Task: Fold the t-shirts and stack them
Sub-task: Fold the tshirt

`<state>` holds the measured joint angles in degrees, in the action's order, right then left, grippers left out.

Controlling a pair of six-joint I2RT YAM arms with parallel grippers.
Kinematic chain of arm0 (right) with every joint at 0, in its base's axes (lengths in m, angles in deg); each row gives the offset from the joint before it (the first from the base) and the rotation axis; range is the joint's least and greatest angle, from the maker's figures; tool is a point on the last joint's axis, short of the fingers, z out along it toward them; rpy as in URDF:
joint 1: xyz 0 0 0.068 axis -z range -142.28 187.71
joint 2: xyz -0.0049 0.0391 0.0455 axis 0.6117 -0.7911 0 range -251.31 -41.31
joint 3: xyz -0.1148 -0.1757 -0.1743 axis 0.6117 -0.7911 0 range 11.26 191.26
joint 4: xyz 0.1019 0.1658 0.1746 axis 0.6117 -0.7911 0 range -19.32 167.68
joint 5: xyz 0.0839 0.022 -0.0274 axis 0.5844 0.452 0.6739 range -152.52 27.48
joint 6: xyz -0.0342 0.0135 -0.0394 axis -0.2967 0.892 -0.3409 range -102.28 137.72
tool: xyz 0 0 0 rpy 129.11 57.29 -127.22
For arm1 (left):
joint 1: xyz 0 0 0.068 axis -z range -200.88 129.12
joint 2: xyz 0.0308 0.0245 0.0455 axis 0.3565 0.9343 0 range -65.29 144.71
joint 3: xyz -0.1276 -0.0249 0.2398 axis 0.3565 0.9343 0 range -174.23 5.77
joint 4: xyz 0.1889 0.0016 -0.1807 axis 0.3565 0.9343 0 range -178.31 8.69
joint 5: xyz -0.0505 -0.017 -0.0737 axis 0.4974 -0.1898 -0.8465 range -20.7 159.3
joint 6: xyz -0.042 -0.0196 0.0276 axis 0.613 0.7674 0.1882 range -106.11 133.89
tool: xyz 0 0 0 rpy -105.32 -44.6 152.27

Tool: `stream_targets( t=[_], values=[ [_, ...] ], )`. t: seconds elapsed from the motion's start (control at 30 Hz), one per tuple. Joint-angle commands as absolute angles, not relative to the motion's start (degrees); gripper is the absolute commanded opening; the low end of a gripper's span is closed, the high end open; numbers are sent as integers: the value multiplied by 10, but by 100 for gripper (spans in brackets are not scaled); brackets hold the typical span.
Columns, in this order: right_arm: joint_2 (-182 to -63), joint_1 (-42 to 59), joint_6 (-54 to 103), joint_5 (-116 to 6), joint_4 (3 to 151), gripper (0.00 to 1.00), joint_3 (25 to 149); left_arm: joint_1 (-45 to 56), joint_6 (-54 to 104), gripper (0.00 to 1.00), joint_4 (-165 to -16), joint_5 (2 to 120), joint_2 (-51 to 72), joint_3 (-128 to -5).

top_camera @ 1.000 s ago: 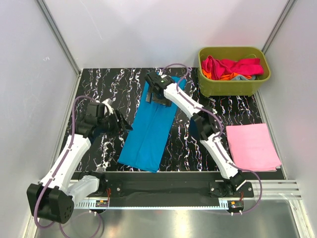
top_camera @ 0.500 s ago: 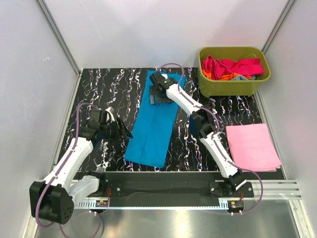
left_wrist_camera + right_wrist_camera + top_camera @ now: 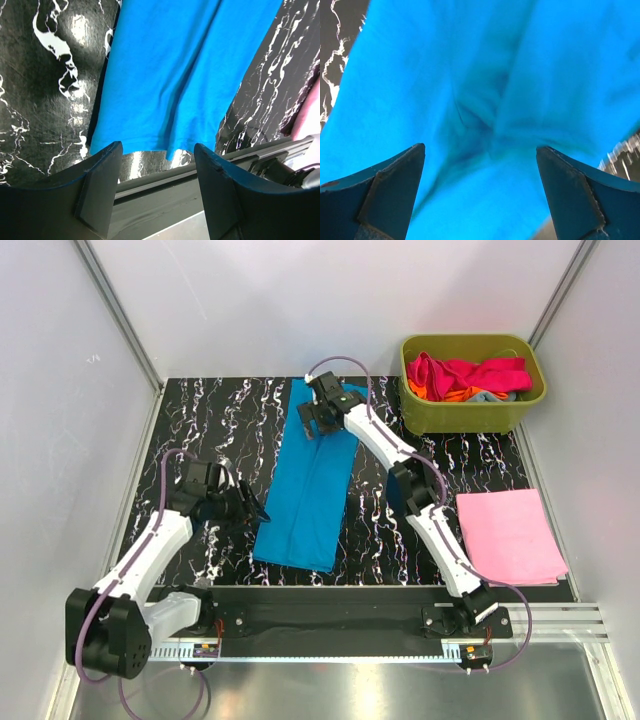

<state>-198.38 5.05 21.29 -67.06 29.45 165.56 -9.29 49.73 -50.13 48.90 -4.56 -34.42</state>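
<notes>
The right gripper (image 3: 318, 420) stands wide open, its two fingers (image 3: 390, 195) spread far apart with nothing caught between them. It hangs over the far end of the blue shirt (image 3: 308, 490). In the wrist view the cloth directly under it fills the frame and gathers into a soft crease midway between the fingers. Whether the fingertips touch the cloth I cannot tell.

From this gripper the shirt runs back toward the arm bases as a long narrow strip, folded lengthwise and lying flat on the black marbled table (image 3: 220, 410). Its long axis goes from far to near and leans a little, so the near end sits further left than the far end. To the right of this gripper, at about the same depth, a green tub (image 3: 470, 416) holds a loose heap: a magenta shirt (image 3: 485, 373) on top, an orange shirt (image 3: 455, 393) under it, and a bit of a grey-blue shirt (image 3: 490, 397).

The left gripper (image 3: 246, 508) is partly open and holds nothing. It sits low over the table just left of the strip's near end, pointing toward it. In its wrist view the shirt's near hem lies right at the fingertips, which overlap its edge.

Well off to the right of both grippers, a pink shirt (image 3: 510, 536) lies folded into a flat rectangle beside the lower part of the right arm.
</notes>
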Motion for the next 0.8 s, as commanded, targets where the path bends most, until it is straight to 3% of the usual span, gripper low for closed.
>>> stream_targets(
  t=[0.0,0.1,0.27,0.43,0.47,0.53,0.57,0.77],
  values=[
    [-1850,55,258,-677,303,100,1611,-95,461,64,-496,489,-31,-386],
    [-1752,55,349,-671,271,100,1516,-96,445,63,-489,490,-20,-395],
    [-1604,51,450,-448,278,100,1318,-96,437,60,-479,490,-25,-391],
    [-1461,-43,436,-452,330,98,1054,-97,442,60,-456,510,-63,-399],
    [-1422,-53,439,-442,348,77,1014,-99,445,60,-454,509,-68,-400],
    [-1390,-77,453,-415,398,48,910,-98,448,60,-451,507,-74,-402],
    [-1366,-84,458,-414,410,28,883,-99,449,60,-450,504,-74,-403],
    [-1363,-119,496,-373,497,15,781,-100,465,60,-448,500,-86,-395]
  ],
)
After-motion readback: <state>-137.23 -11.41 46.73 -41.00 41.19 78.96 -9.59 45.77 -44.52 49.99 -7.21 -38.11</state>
